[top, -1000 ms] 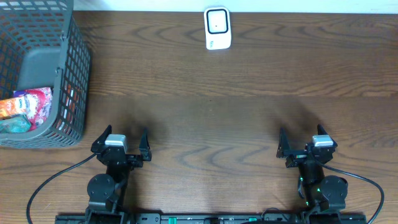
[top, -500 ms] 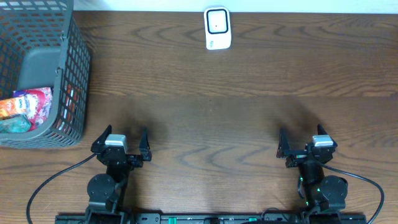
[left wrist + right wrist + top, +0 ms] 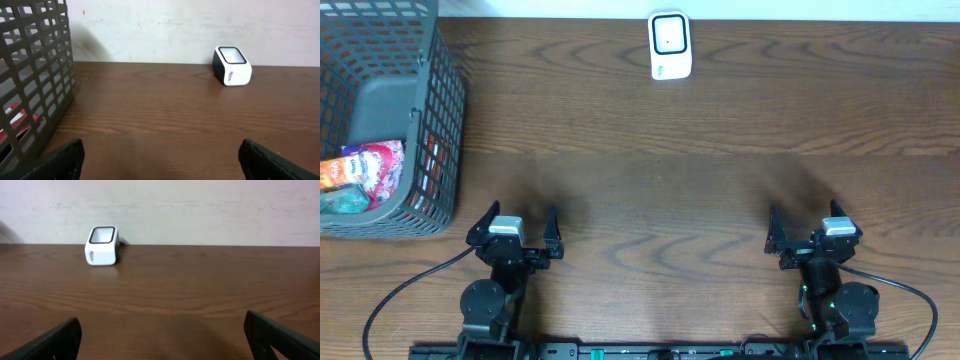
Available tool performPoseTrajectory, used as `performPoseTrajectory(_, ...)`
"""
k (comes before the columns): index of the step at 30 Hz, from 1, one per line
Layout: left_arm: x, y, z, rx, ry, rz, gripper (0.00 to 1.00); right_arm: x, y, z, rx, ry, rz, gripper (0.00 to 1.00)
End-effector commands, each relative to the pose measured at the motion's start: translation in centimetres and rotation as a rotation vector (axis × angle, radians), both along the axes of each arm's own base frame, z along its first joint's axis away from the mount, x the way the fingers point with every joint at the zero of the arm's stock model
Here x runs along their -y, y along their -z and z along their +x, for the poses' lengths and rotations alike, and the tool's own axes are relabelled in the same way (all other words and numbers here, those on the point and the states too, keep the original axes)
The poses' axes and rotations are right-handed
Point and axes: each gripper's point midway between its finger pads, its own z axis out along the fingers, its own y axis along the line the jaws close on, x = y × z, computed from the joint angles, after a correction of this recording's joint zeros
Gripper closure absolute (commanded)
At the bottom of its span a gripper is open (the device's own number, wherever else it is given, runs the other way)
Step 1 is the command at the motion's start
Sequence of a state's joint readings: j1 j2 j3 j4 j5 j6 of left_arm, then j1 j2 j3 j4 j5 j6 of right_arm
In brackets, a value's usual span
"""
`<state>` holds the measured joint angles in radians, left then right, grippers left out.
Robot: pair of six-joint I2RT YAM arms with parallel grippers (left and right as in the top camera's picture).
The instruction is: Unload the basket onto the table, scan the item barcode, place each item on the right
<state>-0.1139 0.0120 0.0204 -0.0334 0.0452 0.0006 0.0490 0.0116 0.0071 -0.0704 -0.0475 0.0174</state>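
1. Lower left of the overhead frame: left gripper (image 3: 517, 226), jaws spread wide, nothing between them, held above the bare wooden table (image 3: 660, 180).
2. Lower right of the same frame: right gripper (image 3: 806, 228), likewise wide open and holding nothing.
3. Upper left corner of the overhead frame: dark grey mesh basket (image 3: 442, 120), close to the left gripper, well apart from the right one.
4. Inside the basket, against its lower-left side at the frame's left edge: colourful snack packets (image 3: 362, 172), red, pink and teal, lying flat. No barcode readable from here.
5. Top centre of the overhead frame, near the table's far edge: white barcode scanner (image 3: 670, 45) with a dark window on its face, standing alone, far from basket and grippers.
6. Left wrist view: both dark fingertips (image 3: 60, 159) at the bottom corners, the basket's mesh wall filling the left side with a bit of red packet visible through it, the scanner right of centre near the wall.
7. Right wrist view: fingertips (image 3: 57, 339) again at the bottom corners, open table between them, the scanner at upper left.
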Motion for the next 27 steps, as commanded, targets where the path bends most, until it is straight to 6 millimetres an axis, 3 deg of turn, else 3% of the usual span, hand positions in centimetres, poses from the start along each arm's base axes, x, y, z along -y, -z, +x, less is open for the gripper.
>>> performPoseTrajectory(1, -0.4, 1.5, -0.1, -0.044, -0.025, 0.012, 0.02, 0.4, 0.0, 0.0, 0.000, 0.017, 0.003, 0.01)
performPoseTrajectory(7, -0.2, 0.5, 0.1, -0.011, -0.021, -0.079, 0.02, 0.4, 0.0, 0.0, 0.000, 0.017, 0.003, 0.01)
performPoseTrajectory(13, 4.4, -3.7, -0.9, 0.146, 0.258, -0.115, 0.02, 0.4, 0.0, 0.0, 0.000, 0.017, 0.003, 0.01)
performPoseTrajectory(23, 4.2, -11.2, -2.6, 0.474, 0.271, -0.081, 0.02, 0.4, 0.0, 0.0, 0.000, 0.017, 0.003, 0.01)
performPoseTrajectory(27, 4.1, -12.9, -3.2, 0.546, 0.263, -0.040, 0.02, 0.4, 0.0, 0.0, 0.000, 0.017, 0.003, 0.01)
